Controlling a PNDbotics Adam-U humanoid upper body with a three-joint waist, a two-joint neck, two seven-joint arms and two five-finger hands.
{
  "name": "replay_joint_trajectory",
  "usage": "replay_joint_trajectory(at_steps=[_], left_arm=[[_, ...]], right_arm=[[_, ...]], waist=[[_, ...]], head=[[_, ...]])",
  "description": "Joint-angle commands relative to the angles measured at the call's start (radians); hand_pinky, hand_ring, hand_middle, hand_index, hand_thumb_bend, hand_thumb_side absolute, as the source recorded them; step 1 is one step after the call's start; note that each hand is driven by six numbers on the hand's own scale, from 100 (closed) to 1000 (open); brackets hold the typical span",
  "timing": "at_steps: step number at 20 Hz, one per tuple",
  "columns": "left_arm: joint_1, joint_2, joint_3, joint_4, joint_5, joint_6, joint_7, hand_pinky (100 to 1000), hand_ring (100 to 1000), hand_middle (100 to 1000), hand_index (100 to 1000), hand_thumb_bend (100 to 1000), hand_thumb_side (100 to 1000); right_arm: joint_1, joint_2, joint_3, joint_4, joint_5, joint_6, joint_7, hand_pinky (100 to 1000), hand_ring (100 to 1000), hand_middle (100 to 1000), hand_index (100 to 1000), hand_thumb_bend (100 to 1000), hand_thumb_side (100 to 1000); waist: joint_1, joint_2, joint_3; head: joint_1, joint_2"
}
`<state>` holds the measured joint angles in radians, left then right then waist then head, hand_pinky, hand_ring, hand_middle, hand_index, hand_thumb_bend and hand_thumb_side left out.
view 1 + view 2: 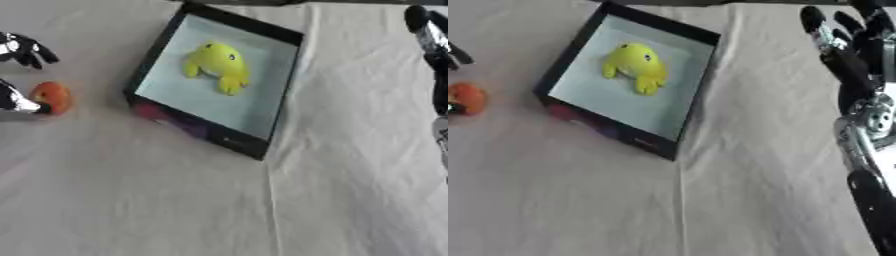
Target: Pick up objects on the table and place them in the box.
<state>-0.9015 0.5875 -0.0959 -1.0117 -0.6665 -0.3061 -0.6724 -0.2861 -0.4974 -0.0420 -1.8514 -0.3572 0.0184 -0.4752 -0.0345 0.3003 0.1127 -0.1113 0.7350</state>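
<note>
A black box [153, 52] with a pale inside floor lies askew at the upper middle of the table. Inside it rests a yellow soft toy [219, 65]. A small orange round thing [51, 97] lies on the cloth left of the box. My left hand [19, 50] enters at the left edge, spread around the orange thing: its fingers hang above and apart from it, while its lower part [17, 102] touches the thing's left side. My right hand [852, 47] stands at the right edge with fingers straight, holding nothing, well apart from the box.
A wrinkled white cloth [262, 200] covers the table, with a fold line running down from the box's near corner. My right forearm [868, 165] runs along the right edge.
</note>
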Motion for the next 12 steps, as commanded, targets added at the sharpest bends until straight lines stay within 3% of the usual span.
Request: replay_joint_trajectory(at_steps=[1,8,12], left_arm=[[-0.018,0.011,-0.003,0.0,-0.028,-0.005,0.006,799,739,751,792,513,134],[-0.003,0.022,-0.006,-0.025,-0.071,-0.003,0.014,780,721,704,644,275,100],[-0.001,0.026,0.004,-0.067,-0.047,0.004,0.016,775,704,687,599,243,100]], right_arm=[[-0.01,-0.017,-0.004,-0.013,0.001,-0.002,0.002,928,902,927,851,704,333],[-0.002,-0.019,-0.006,-0.013,0.003,-0.003,-0.001,928,902,928,852,704,332],[0.002,-0.021,-0.008,-0.015,0.003,-0.003,-0.002,928,903,929,852,705,331]], waist=[[0.001,-0.013,-0.001],[0.0,-0.014,0.004],[-0.004,-0.016,0.007]], head=[[0.006,-0.009],[0.005,-0.005],[0.004,-0.005]])
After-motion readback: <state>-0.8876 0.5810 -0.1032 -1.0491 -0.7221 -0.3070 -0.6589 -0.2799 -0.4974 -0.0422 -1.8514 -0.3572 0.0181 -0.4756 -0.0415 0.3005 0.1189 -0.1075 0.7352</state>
